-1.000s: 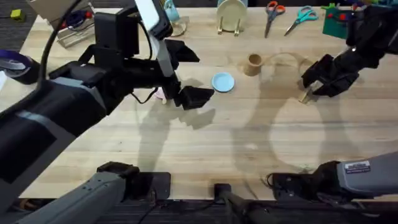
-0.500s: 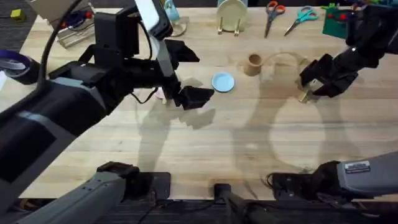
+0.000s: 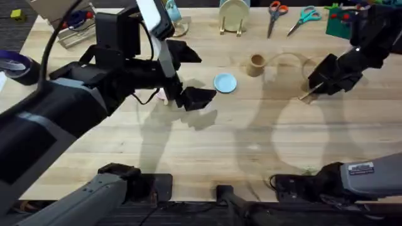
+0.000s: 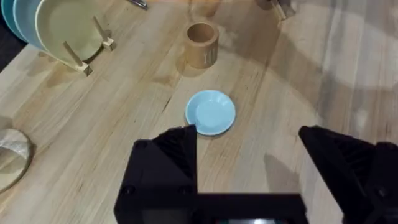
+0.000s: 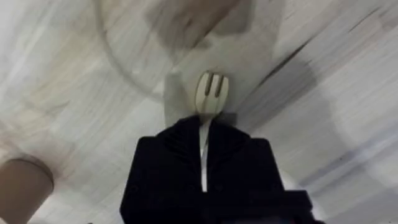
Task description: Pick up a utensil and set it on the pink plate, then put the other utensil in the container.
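The right claw [image 5: 204, 149] pinches the fork [image 5: 210, 93] by its handle, prongs jutting out over the tabletop [image 3: 251, 138] near the container [image 3: 256, 64]. The left claw [image 4: 249, 155] is spread above the blue plate [image 4: 211, 112]. The left arm hides nearly all of the pink plate [image 3: 162, 95], leaving a sliver.

Robot lab bench: wood tabletop [image 3: 251, 144] w/ scissors [image 3: 276, 12], tape roll [image 3: 16, 66], plate rack [image 3: 233, 16].

The pale wooden fork [image 5: 209, 93] pointed prongs outward, held above the table at right. The tan wooden cup [image 3: 256, 64] stood upright, upper centre.
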You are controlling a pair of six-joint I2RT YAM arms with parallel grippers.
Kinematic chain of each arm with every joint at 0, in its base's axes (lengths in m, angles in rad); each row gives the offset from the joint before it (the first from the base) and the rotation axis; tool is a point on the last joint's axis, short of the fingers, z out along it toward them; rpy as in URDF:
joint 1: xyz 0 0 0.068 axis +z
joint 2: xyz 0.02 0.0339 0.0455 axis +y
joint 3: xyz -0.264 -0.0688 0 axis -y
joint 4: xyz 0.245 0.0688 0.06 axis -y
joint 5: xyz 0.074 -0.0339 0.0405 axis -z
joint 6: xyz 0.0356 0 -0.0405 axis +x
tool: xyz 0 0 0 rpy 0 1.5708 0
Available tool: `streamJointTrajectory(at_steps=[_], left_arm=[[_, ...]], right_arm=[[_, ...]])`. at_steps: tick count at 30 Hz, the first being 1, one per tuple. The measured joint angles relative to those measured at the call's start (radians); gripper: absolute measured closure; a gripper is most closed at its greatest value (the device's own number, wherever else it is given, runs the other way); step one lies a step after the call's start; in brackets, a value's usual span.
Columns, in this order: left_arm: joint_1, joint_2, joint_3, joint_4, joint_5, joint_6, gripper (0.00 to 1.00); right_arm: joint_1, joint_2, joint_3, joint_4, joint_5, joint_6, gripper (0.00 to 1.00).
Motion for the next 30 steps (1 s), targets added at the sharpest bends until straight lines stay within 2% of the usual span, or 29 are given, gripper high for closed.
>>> streamJointTrajectory(at_steps=[9,16,30], left_arm=[[0.000,0.000,0.000,0.012,0.000,0.000,0.007],[0.000,0.000,0.000,0.012,0.000,0.000,0.008],[0.000,0.000,0.000,0.011,0.000,0.000,0.007]], right_arm=[[0.000,0.000,0.003,-0.007,-0.003,-0.002,0.975],[0.001,-0.008,0.037,-0.082,-0.043,-0.052,0.973],[0.001,-0.155,0.301,-0.230,-0.051,-0.287,0.973]])
